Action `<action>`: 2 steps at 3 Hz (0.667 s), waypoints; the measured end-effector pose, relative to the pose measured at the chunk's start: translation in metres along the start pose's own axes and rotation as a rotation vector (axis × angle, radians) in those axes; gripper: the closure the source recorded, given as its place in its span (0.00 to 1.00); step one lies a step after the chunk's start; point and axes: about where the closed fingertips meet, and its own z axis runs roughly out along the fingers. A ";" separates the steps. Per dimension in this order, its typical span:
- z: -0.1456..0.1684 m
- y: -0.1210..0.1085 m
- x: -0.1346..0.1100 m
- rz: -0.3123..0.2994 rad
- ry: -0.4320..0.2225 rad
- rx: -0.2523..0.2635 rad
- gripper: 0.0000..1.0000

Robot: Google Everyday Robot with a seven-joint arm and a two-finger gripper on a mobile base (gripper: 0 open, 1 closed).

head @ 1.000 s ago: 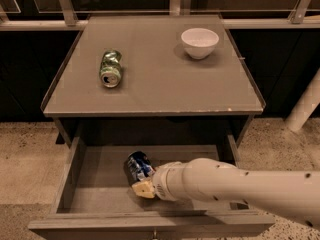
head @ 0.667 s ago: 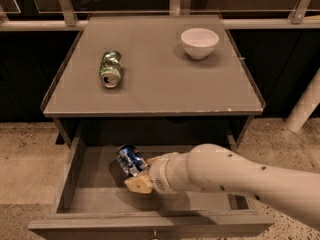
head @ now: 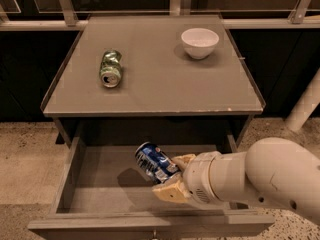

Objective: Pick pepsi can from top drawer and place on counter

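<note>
While the drawer point(head: 100, 223) stands pulled out under the counter point(head: 160, 84), the gripper point(head: 168, 177) sits inside it, right of the middle, clenched on the pepsi can point(head: 154, 162). One tan finger point(head: 183, 160) lies against the can's upper right side and the other presses from below, near the drawer's front panel. The can is tilted, its upper end leaning to the left and rear and its lower end tucked between the fingers. Blue, white and a little red show on its side. A dark shadow falls on the drawer floor just left of the can, and the can seems to be off the floor, though whether its lower end touches cannot be told. The thick white arm point(head: 260, 179) comes in from the right edge and crosses over the drawer's right front corner, hiding that part of the drawer.

On the counter, a dented green can point(head: 111, 68) lies on its side at the left, its silver end facing the front edge. A white bowl point(head: 200, 42) stands upright at the right rear, well apart from the green can. Speckled floor point(head: 25, 154) shows on both sides of the cabinet. Metal rails point(head: 65, 4) run behind the counter.
</note>
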 end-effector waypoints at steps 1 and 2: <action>0.000 0.000 0.000 0.000 0.000 0.000 1.00; -0.007 -0.001 -0.005 -0.021 0.004 0.012 1.00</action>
